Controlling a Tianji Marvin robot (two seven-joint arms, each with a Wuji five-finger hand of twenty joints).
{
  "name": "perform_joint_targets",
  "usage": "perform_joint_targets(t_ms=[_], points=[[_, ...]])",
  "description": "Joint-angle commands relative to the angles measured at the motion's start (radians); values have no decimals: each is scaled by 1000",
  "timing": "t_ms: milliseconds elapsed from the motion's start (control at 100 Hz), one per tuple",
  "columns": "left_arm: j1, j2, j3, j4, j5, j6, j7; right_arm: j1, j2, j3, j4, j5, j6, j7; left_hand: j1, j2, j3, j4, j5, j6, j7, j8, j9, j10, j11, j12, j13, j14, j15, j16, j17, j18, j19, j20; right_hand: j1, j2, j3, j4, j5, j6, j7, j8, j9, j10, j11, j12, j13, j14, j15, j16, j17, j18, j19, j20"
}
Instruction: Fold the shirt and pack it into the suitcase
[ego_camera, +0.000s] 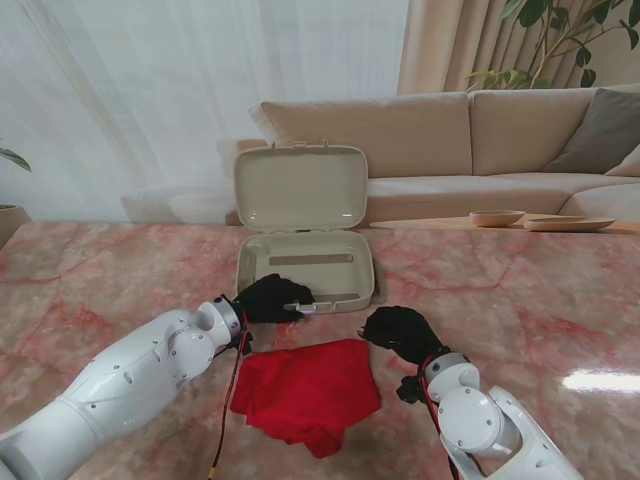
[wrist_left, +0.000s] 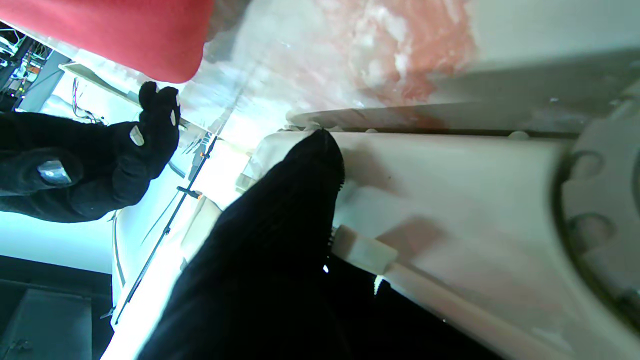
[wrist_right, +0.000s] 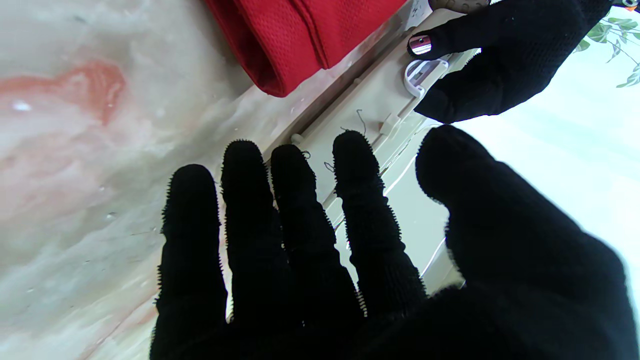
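Table (ego_camera: 120, 270): pink-veined marble, glossy, fills the lower two thirds of the stand view. Case (ego_camera: 305, 262) sits centre frame, lid up, beige hard shell with rounded corners, tray bare. Shirt (ego_camera: 310, 390), red mesh knit, lies folded into a rough square at lower centre, just short of the case front; its lower corner is bunched. Left hand (ego_camera: 272, 298), black glove, rests on the case's front rim by the latch; whether it grips the rim I cannot tell. Right hand (ego_camera: 402, 330) hovers at the shirt's right corner, fingers spread, holding nothing.

Risk, as judged: slick marble and loose knit, so a one-sided lift could undo the fold; the shirt could also snag on the rim.
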Motion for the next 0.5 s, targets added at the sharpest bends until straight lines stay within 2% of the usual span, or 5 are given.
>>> perform_joint_targets(t_ms=[0,240,350,410,490], points=[[-2,-3,1,8,5,1,10,-3,-3,-2,7,6,8,14,22,28,105,32,10,-158,-4,-5,-38,2,-15,-17,-38,9,-106,-90,-24,20,-29,-11,9,1,-2,-20,-9,-12,16,-17,9,-11,15,-2,1,-14,11,-18,-2,-22,18,6],[-3,-2,-1,4,10,-3,13,-1,-4,-3,10,6,10,14,-31,27,146,38,-1,-158,-50,-8,-89,12,18,-63,-71,3,-103,-142,-42,26,-46,-16,11,-10,6,-21,-10,-14,22,-18,12,-10,14,-3,1,-13,9,-19,-4,-19,16,6],[-1,-3,-3,4,15,-6,24,1,-3,-4,13,6,10,15,-58,29,155,46,-13,-154,-80,-12,-103,12,32,-84,-83,-3,-97,-208,-46,29,-49,-16,25,-36,18,-24,-15,-15,31,-19,15,-13,14,-3,5,-13,10,-19,-2,-18,15,5],[2,-2,-6,2,18,-5,28,2,-4,-4,15,5,10,14,-74,30,163,52,-18,-153,-90,-12,-111,12,39,-95,-87,-3,-93,-242,-47,32,-52,-16,33,-55,42,-37,-27,-14,74,-52,18,-13,15,-2,8,-13,11,-19,0,-16,15,3],[6,0,-11,-4,23,-3,29,4,-4,-5,17,5,10,12,-86,30,164,53,-20,-152,-93,-11,-119,11,41,-102,-93,-5,-90,-255,-53,35,-56,-17,40,-66,45,-38,-29,-16,80,-53,20,-14,16,-2,10,-15,12,-19,2,-17,16,3]])
